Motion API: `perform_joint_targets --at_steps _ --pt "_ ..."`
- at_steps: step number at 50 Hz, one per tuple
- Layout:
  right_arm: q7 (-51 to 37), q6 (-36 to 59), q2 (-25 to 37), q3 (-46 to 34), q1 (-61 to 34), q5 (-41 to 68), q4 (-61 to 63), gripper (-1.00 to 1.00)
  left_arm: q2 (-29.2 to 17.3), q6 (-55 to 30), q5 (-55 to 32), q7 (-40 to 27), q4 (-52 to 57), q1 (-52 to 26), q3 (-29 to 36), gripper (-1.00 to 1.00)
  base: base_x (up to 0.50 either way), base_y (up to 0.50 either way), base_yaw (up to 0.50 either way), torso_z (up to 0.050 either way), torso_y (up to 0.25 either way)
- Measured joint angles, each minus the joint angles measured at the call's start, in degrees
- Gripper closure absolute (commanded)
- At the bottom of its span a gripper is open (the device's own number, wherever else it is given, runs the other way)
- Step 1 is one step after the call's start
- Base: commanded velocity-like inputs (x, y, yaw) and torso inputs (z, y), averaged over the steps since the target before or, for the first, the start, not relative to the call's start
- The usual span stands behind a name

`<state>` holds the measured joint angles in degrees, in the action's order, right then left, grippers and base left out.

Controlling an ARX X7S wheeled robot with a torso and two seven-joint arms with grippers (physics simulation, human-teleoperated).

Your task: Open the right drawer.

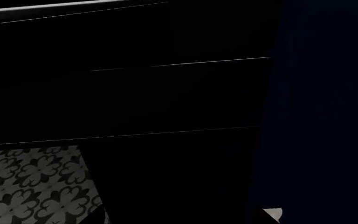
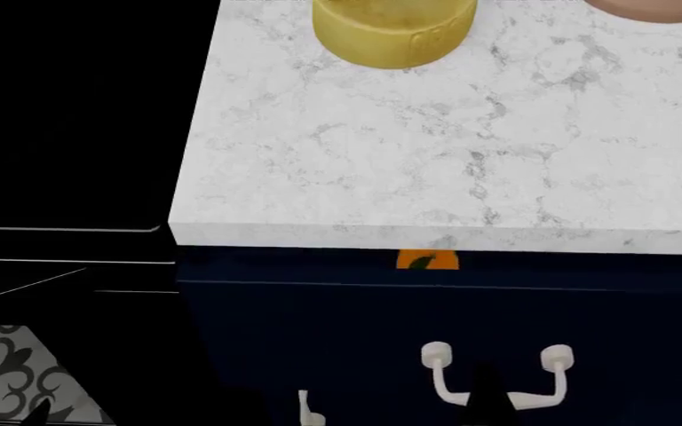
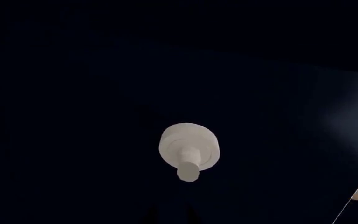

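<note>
The right drawer (image 2: 353, 328) is the dark navy front under the marble countertop (image 2: 436, 160). Its cream bail handle (image 2: 448, 383) hangs from two round mounts. A narrow gap shows above the drawer front, with something orange (image 2: 426, 259) inside it. My right gripper (image 2: 483, 399) is a dark shape in front of the middle of the handle. In the right wrist view one round mount (image 3: 188, 147) faces me, and the right gripper (image 3: 169, 217) shows two faint dark tips standing apart with nothing between them. The left gripper's jaws are lost in darkness in the left wrist view.
A yellow container (image 2: 394, 31) and a pinkish object (image 2: 661, 7) stand on the countertop. A second cream handle (image 2: 305, 410) shows lower left on the navy cabinet. A black appliance (image 2: 68, 133) fills the left, above patterned floor tiles (image 1: 33, 184).
</note>
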<state>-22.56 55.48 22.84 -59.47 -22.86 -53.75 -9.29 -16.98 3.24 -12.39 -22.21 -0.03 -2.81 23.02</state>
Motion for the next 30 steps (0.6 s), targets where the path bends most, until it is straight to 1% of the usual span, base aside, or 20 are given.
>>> perform_joint_targets --at_steps 13,30 --pt "0.68 1.65 1.19 -0.59 2.08 -1.22 3.07 1.0 -0.15 0.16 -0.11 -0.15 -0.01 -0.03 0.17 -1.0 0.0 0.0 0.0 0.0 0.002" --pt "0.65 2.05 1.19 -0.59 2.63 -1.7 3.37 1.0 -0.36 0.25 -0.23 -0.38 0.04 -0.05 0.41 -1.0 0.0 0.0 0.0 0.001 0.002"
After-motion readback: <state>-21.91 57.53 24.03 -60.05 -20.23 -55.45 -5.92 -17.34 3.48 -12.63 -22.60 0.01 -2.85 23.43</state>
